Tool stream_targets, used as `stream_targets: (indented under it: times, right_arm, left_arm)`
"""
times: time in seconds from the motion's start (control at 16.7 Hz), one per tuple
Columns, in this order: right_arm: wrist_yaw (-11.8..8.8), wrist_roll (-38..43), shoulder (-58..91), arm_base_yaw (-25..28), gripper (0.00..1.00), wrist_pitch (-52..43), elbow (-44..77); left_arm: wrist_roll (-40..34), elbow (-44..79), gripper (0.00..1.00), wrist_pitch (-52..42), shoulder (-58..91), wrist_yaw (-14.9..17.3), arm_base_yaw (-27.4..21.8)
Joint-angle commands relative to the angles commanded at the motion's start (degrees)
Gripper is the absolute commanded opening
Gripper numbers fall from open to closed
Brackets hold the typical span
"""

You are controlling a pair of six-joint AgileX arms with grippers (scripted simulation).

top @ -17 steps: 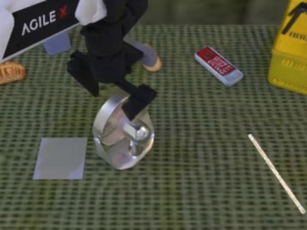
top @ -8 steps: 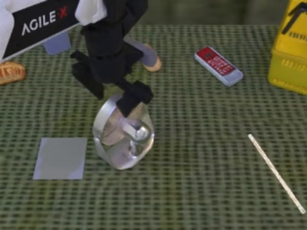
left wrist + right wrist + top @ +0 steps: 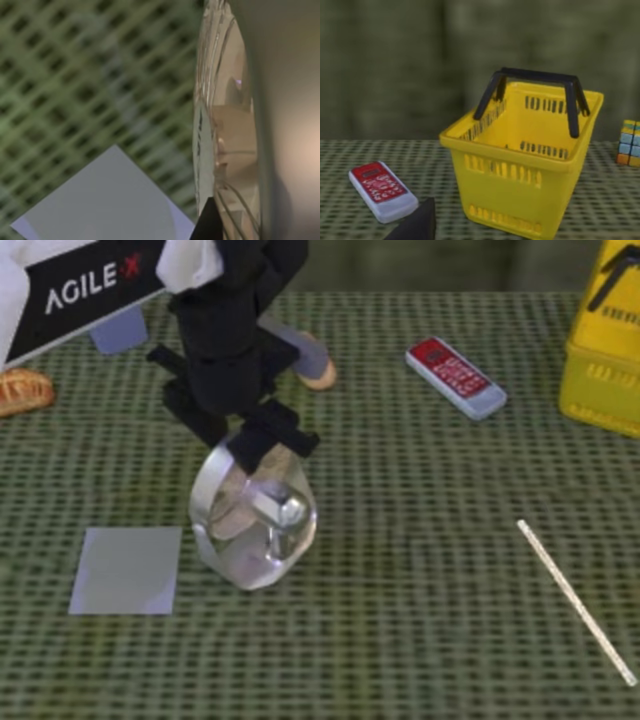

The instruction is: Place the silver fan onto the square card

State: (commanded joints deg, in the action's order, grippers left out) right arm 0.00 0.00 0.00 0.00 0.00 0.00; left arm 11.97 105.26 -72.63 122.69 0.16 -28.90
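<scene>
From above, the left hand (image 3: pixel 240 436) hid the silver fan's (image 3: pixel 252 525) upper rim, fingers closed on it at frame centre-left; the square card (image 3: pixel 127 570) lay lower left. The left wrist view cropped fan (image 3: pixel 225 125) and card (image 3: pixel 107 200). The right wrist view showed a yellow basket (image 3: pixel 525 165); that hand's state could not be told.

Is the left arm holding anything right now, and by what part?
Yes: the left end effector is shut on the silver fan, pinching the far top edge of its ring housing.

Even dim light; soft blur; glare on silver fan (image 3: pixel 252 525)
</scene>
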Motion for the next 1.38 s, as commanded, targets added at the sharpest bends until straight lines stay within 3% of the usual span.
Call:
stream_targets:
  times: [0.54,0.96,1.38]
  right_arm:
    - [0.0,0.0,0.0,0.0,1.0,0.0,0.0]
    - [0.0,0.0,0.0,0.0,1.0,0.0,0.0]
    - [0.0,0.0,0.0,0.0,1.0,0.0,0.0]
  left_arm:
    - [0.12,0.22,0.0,-0.22,0.06,-0.02,0.04]
    - [-0.01,11.64,0.0,-11.16,0.56,-0.02,1.05]
    - [-1.68,11.14,0.0,-12.04,0.09,-0.47,0.99]
